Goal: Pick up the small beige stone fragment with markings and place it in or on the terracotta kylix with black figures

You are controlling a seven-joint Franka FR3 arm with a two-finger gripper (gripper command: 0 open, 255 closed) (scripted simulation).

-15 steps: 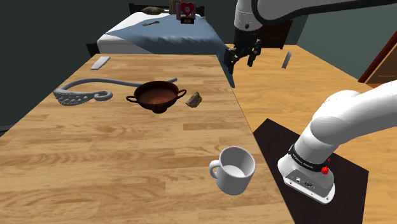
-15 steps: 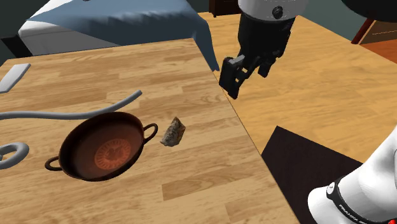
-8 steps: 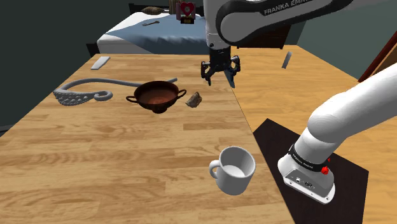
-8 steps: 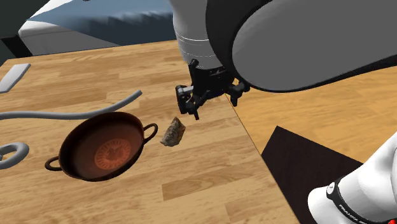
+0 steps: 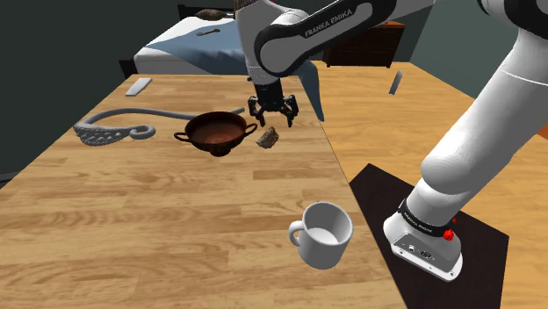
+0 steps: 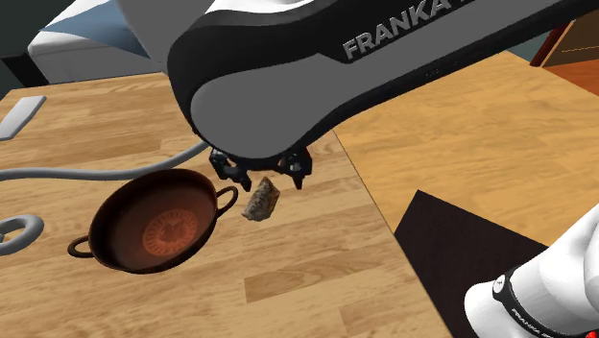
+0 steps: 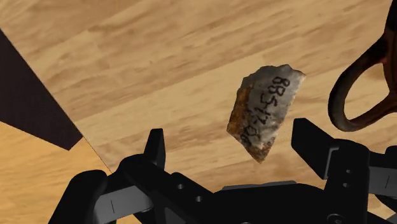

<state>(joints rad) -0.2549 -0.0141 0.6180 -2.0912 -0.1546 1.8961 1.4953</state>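
Two black fingers [image 7: 156, 145] of the all-black two-finger gripper [image 5: 273, 117] are standing wide apart, clasping nothing, and hovering just above the small beige-grey stone fragment with dark inked numerals [image 7: 264, 108], seemingly lining up so a straight descent brackets it. Fragment is lying loose on the pale wooden tabletop [image 5: 176, 219], just beside one loop handle of the empty reddish-brown two-handled kylix [image 5: 215, 132], so the carry is looking short. Beyond the table, a blue-covered bed [image 5: 202, 44] is sitting.
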